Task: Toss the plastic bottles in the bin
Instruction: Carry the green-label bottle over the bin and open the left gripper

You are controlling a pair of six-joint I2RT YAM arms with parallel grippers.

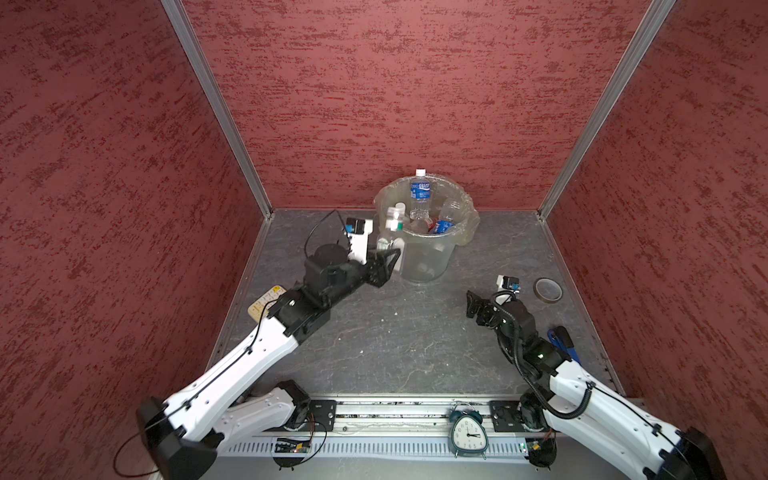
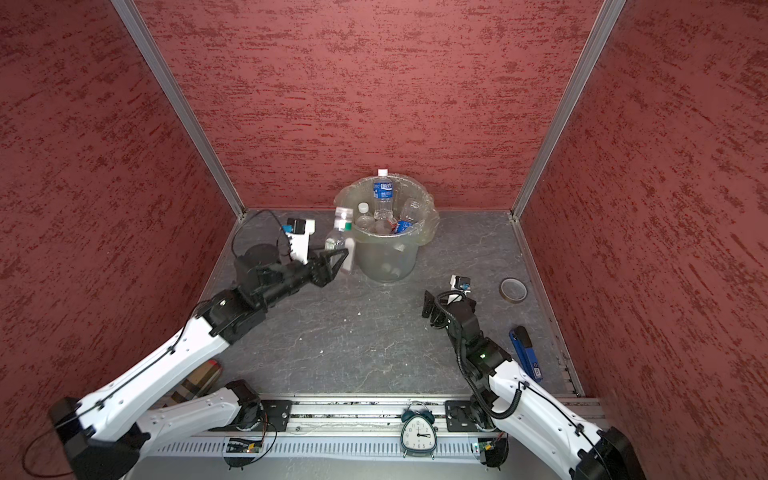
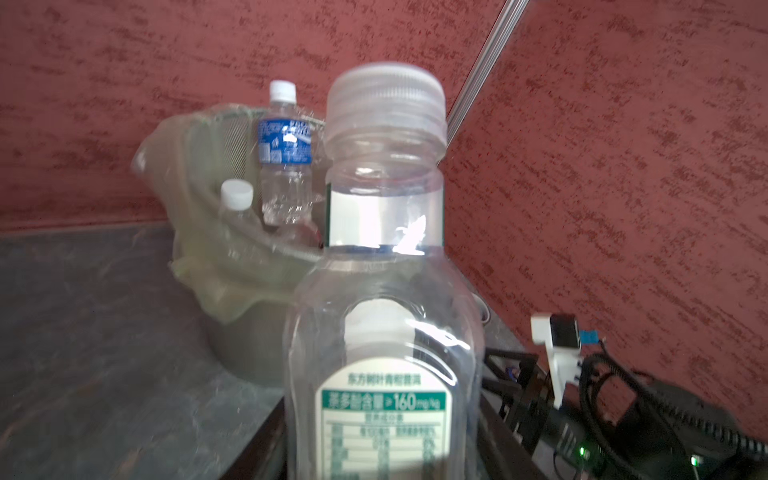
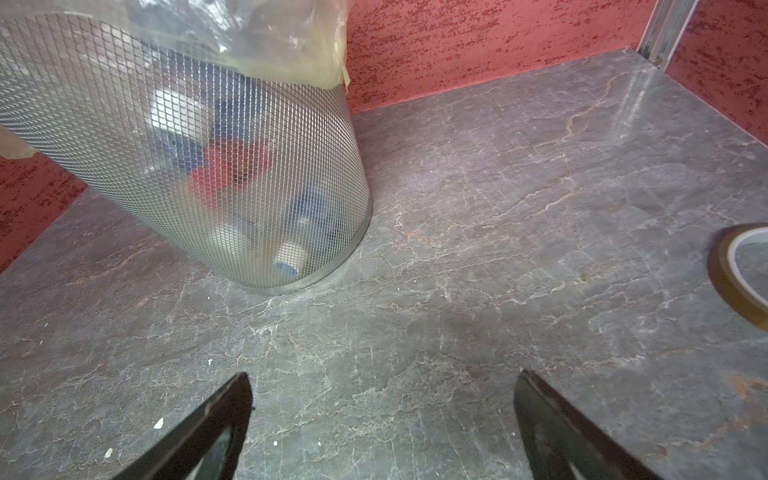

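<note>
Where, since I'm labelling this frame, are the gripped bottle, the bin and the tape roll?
gripped bottle (image 3: 384, 286): left wrist view, on its clear shoulder.
bin (image 1: 424, 261): in a top view, on its front wall.
tape roll (image 1: 547, 299): in a top view, on the ring's near edge.

Bottles (image 1: 421, 195) sit in bin (image 1: 424, 259), tape roll (image 1: 547, 289) to its right.

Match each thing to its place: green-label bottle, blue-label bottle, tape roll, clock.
Things:
1. green-label bottle
2. blue-label bottle
3. tape roll
4. clock

Places:
A. on the table, right of the bin
B. by the front rail
C. in the left gripper
D. standing in the bin

Pairs: 1-C, 2-D, 3-A, 4-B
</note>
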